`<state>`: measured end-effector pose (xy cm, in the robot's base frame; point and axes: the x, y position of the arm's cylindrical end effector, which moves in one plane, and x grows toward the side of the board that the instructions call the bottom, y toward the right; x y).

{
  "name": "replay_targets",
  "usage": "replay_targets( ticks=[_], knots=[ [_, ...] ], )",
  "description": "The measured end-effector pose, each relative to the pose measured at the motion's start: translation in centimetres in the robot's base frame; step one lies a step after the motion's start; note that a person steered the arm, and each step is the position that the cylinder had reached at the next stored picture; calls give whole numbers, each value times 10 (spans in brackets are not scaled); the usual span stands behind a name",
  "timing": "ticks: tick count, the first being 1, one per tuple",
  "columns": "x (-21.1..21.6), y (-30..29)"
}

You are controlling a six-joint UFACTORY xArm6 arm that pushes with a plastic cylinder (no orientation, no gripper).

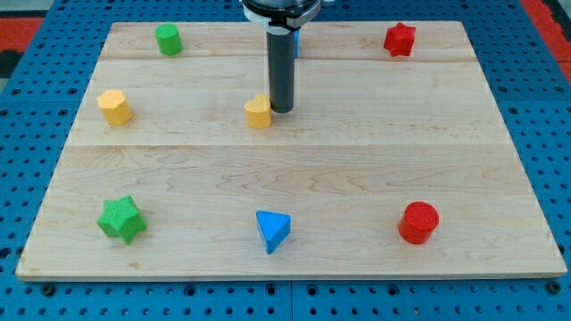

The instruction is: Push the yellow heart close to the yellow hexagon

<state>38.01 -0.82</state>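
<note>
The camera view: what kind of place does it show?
Probably a robot test bench in a lab: a wooden board lies on a blue perforated base, with small coloured blocks on it, and my tip stands beside the yellow heart.

Wooden board (pixel 357 169) with my tip (pixel 281 110) touching the right side of the yellow heart (pixel 258 113). The yellow hexagon (pixel 114 107) lies well apart, to the heart's left.

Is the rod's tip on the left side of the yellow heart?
No, my tip sits at the view's right of the yellow heart.
</note>
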Motion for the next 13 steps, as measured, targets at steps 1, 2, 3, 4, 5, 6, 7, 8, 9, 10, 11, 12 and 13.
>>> replay_targets(
  ticks=[1, 2, 3, 4, 5, 6, 7, 8, 9, 10, 11, 12, 13],
  knots=[
    [16, 0],
    [16, -24],
    [-5, -56],
    [-29, -79],
    [-37, -103],
    [-36, -110],
    [-24, -89],
    [-12, -99],
    [-15, -138],
    [-27, -172],
    [-35, -157],
    [-47, -56],
    [-54, 57]
  ],
)
